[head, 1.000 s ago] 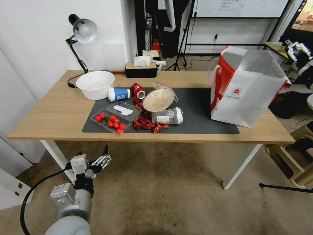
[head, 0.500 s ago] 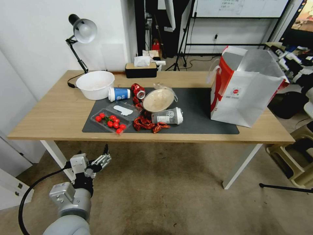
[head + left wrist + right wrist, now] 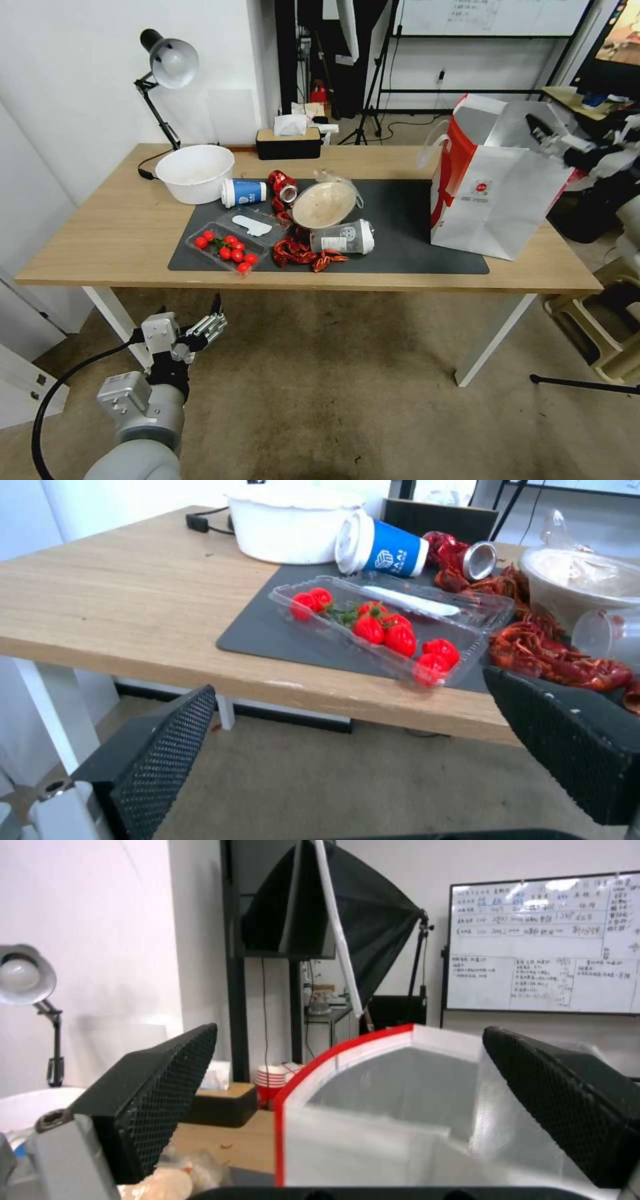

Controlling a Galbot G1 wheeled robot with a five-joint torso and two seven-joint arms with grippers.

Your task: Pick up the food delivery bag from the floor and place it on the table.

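Note:
The food delivery bag (image 3: 497, 190), white with red side panels and a foil lining, stands upright on the right end of the table (image 3: 100, 227), partly on the dark grey mat (image 3: 400, 213). My right gripper (image 3: 545, 133) hovers at the bag's open top on its right side. It is open, and the right wrist view shows the bag's red-edged rim (image 3: 347, 1050) just beyond the fingers (image 3: 153, 1090). My left gripper (image 3: 217, 319) hangs open and empty below the table's front edge, above the floor (image 3: 333, 393).
The mat's left half holds a tomato tray (image 3: 227, 250), blue cup (image 3: 245, 192), red can (image 3: 283, 185), bowl (image 3: 325, 203), clear jar (image 3: 347, 237) and crayfish shells (image 3: 300, 253). A white bowl (image 3: 195, 172), lamp (image 3: 167, 67) and tissue box (image 3: 289, 141) stand behind. Stools (image 3: 600, 333) sit at right.
My right arm has swung in from the far right to the bag's open top. The bag's right rim has shifted slightly. The left arm has stayed put.

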